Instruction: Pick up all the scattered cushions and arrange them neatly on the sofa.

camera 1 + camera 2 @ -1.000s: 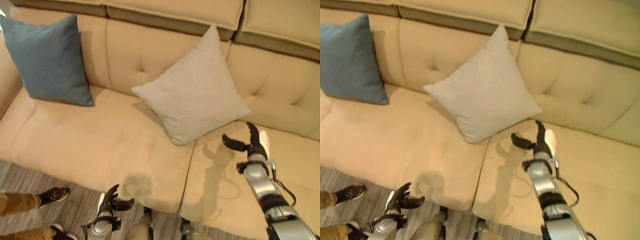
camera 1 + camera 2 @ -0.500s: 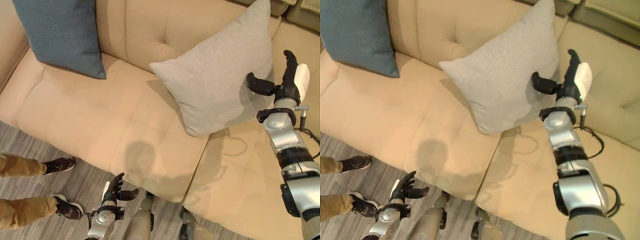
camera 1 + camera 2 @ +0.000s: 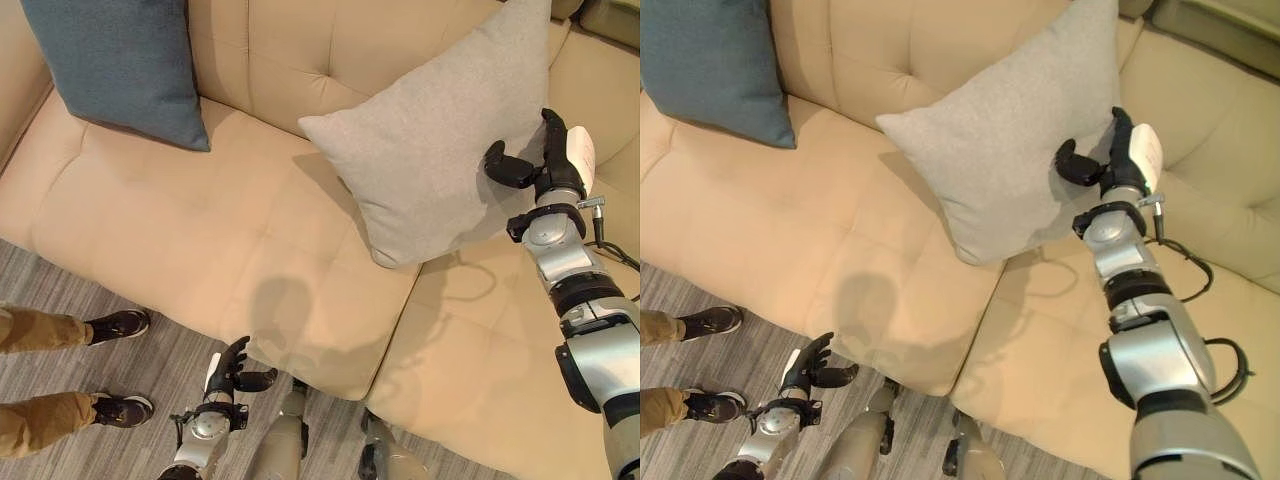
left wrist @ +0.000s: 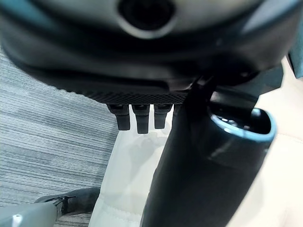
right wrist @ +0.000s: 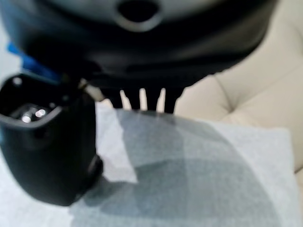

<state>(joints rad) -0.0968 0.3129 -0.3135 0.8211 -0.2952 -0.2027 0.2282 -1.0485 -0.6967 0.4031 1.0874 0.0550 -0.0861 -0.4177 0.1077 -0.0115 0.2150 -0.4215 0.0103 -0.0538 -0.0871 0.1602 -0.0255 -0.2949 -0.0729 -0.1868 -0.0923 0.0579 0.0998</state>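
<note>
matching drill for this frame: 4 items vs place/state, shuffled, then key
Items:
1. blue cushion
2. grey cushion
3. left hand
4. right hand

Places/states:
A. low over the floor by the sofa's front edge, open, holding nothing
B. at the grey cushion's right edge, open
C. propped against the backrest at the sofa's left end
D. leaning on the backrest near the seam between the seat cushions

Pairs: 1-C, 2-D, 3-A, 4-B
</note>
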